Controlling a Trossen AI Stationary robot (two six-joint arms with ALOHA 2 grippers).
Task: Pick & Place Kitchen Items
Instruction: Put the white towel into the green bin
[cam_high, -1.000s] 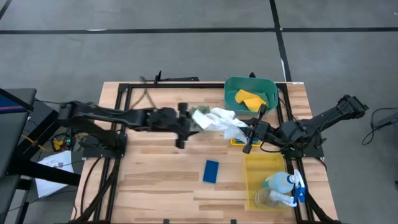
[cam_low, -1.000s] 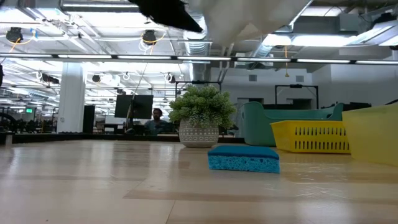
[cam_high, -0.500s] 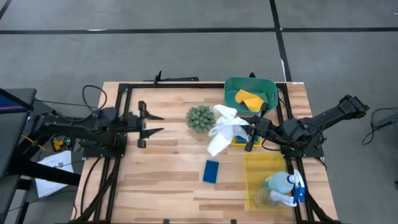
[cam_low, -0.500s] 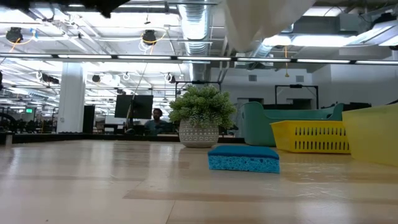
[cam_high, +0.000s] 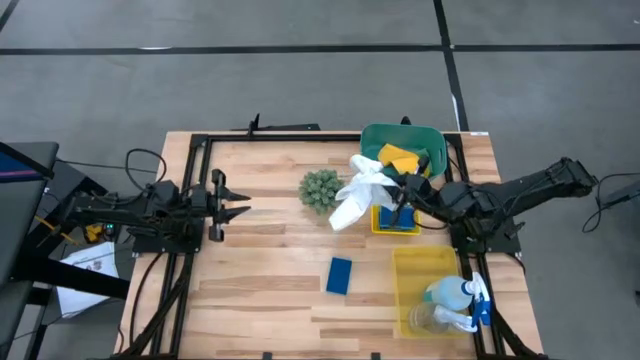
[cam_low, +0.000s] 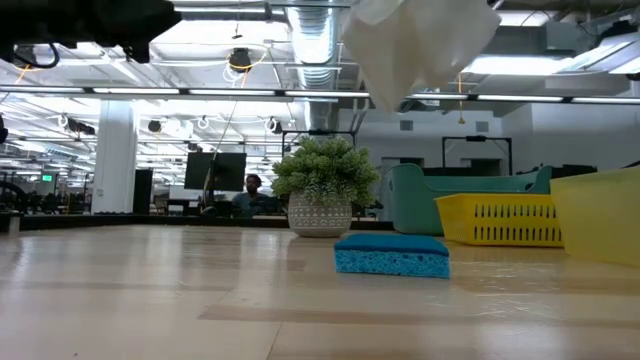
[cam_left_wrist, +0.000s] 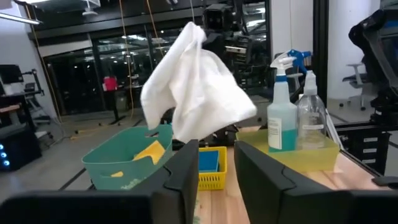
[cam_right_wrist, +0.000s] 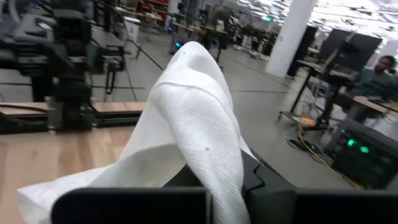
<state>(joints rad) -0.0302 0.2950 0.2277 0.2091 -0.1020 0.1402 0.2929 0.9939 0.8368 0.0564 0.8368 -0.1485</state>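
Lifted nearer the teal bin (cam_high: 432, 140), the white cloth (cam_high: 358, 190) hangs clamped in my right hand (cam_high: 398, 192); my left hand (cam_high: 238, 201), withdrawn at the worktop's (cam_high: 270, 290) side, gapes empty.

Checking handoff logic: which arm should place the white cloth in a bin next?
Right. The right gripper already holds the white cloth aloft beside the teal plastic bin and small yellow basket. The left gripper is open, empty, far across the table.
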